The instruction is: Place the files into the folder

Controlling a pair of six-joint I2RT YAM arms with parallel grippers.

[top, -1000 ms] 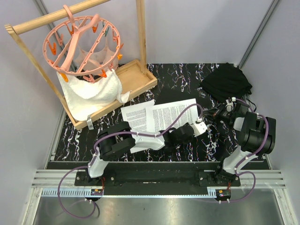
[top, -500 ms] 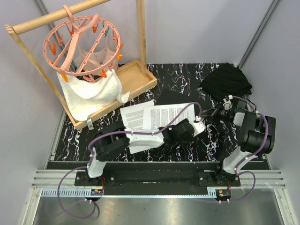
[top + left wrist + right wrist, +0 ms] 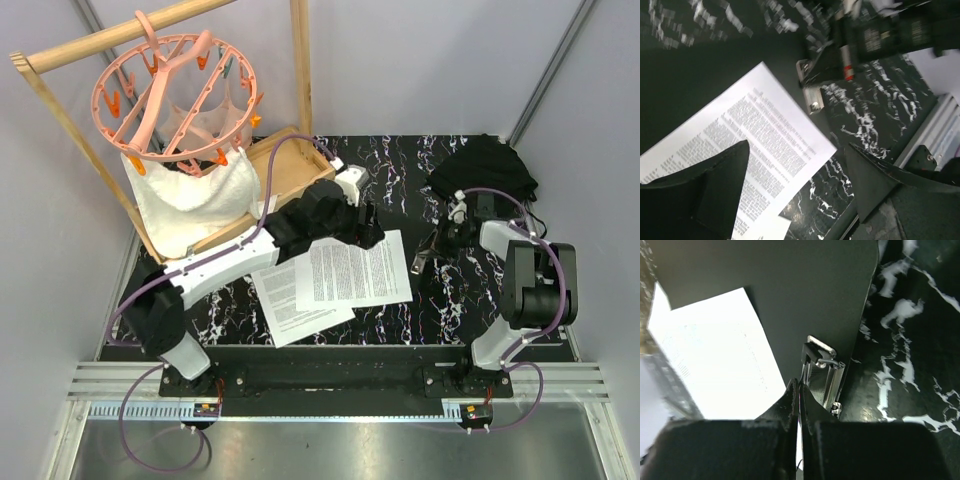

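Two printed files lie mid-table: one sheet (image 3: 355,270) on the black folder (image 3: 790,290), the other (image 3: 295,300) partly under it, sticking out toward the near left. The folder's silver clip (image 3: 424,252) sits at its right short edge. My left gripper (image 3: 368,235) hovers open above the top sheet's far edge, holding nothing. In the left wrist view the sheet (image 3: 740,140) and the clip (image 3: 812,92) lie below my spread left gripper (image 3: 797,185). My right gripper (image 3: 799,390) is shut, its tips right beside the clip (image 3: 822,370) and the sheet's corner (image 3: 715,350).
A lumpy black fabric bundle (image 3: 485,170) lies at the far right, just behind the right arm. At the far left a wooden rack (image 3: 300,60) carries a pink peg hanger (image 3: 175,85) with a white towel (image 3: 195,195), above a wooden tray (image 3: 290,165).
My left gripper opened, let go of the sheets and swung up toward the far middle. The sheets now lie nearer the front. The right gripper moved down beside the clip.
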